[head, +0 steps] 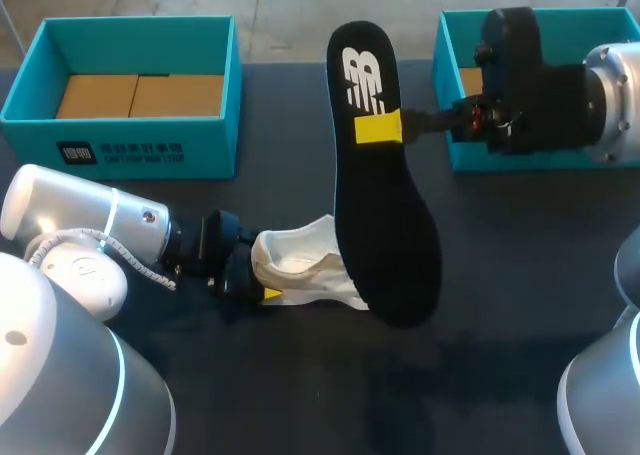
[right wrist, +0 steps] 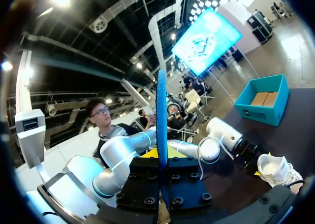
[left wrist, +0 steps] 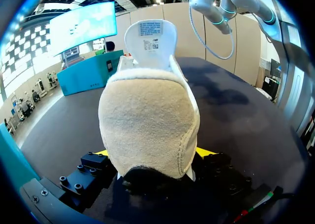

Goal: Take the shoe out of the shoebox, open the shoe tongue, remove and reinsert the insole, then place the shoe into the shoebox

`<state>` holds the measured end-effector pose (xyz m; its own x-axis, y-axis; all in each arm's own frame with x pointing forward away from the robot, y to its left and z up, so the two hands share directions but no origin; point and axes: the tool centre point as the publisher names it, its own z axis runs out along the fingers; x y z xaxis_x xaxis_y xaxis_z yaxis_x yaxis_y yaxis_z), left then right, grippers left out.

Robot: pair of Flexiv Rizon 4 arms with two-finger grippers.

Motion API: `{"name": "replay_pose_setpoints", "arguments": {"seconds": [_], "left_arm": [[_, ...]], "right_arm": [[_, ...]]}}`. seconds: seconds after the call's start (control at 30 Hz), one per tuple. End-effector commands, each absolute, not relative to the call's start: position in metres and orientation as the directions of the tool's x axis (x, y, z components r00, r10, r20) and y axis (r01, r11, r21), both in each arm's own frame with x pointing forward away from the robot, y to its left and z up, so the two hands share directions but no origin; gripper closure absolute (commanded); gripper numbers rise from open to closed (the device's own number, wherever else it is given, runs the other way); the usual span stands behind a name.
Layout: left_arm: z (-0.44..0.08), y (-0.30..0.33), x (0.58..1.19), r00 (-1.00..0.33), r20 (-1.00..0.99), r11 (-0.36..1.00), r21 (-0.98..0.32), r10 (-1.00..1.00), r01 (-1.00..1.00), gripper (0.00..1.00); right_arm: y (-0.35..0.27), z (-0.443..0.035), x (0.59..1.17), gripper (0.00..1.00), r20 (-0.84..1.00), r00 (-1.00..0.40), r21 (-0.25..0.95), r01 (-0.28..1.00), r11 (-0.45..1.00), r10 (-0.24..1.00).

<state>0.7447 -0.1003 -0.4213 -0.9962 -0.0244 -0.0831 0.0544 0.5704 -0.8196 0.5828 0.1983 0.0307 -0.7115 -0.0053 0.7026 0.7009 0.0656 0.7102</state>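
Ok — left gripper (head: 255,273) clamps the heel of the white shoe (head: 305,265), on the table (head: 520,275) at 7 o'clock; right gripper (head: 382,128) pinches the black insole (head: 385,225), held at centre — shoebox (head: 150,140) at 10 o'clock.

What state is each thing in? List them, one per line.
shoe: held at the heel, tongue up, no insole inside.
insole: out of the shoe, held in the air.
left claw: shut on the shoe.
right claw: shut on the insole.
left box: open, no shoe inside.
right box: open, partly hidden.
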Motion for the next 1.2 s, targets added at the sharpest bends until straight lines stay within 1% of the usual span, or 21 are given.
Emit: {"name": "replay_pose_setpoints", "arguments": {"seconds": [0.03, 0.33, 0.4, 0.43, 0.47, 0.6, 0.83, 1.2], "left_arm": [[-0.422, -0.099, 0.743, -0.996, -0.084, 0.573, -0.817, -0.025, 0.055, 1.0], [-0.422, -0.099, 0.743, -0.996, -0.084, 0.573, -0.817, -0.025, 0.055, 1.0], [-0.422, -0.099, 0.743, -0.996, -0.084, 0.573, -0.817, -0.025, 0.055, 0.51], [-0.422, -0.099, 0.743, -0.996, -0.084, 0.573, -0.817, -0.025, 0.055, 0.13], [-0.422, -0.099, 0.743, -0.996, -0.084, 0.573, -0.817, -0.025, 0.055, 0.0], [-0.421, -0.097, 0.744, -0.996, -0.08, 0.58, -0.813, -0.032, 0.047, 0.0], [-0.416, -0.085, 0.747, -0.996, -0.071, 0.65, -0.759, -0.052, 0.02, 0.0], [-0.403, -0.069, 0.758, -0.998, -0.055, 0.804, -0.595, -0.028, 0.01, 0.0]], "right_arm": [[0.201, 0.03, 0.582, 1.0, 0.704, -0.71, 0.709, 0.702, 0.064, -0.002], [0.201, 0.03, 0.582, 1.0, 0.704, -0.71, 0.709, 0.702, 0.064, -0.002], [0.201, 0.03, 0.582, 1.0, 0.704, -0.71, 0.709, 0.702, 0.064, -0.002], [0.201, 0.03, 0.582, 1.0, 0.704, -0.71, 0.709, 0.702, 0.064, -0.002], [0.201, 0.03, 0.582, 1.0, 0.704, -0.71, 0.709, 0.702, 0.064, -0.002], [0.201, 0.03, 0.582, 1.0, 0.704, -0.71, 0.709, 0.702, 0.064, -0.002], [0.201, 0.03, 0.582, 1.0, 0.704, -0.71, 0.709, 0.702, 0.064, -0.002], [0.201, 0.03, 0.582, 1.0, 0.704, -0.71, 0.709, 0.702, 0.064, -0.002]]}}
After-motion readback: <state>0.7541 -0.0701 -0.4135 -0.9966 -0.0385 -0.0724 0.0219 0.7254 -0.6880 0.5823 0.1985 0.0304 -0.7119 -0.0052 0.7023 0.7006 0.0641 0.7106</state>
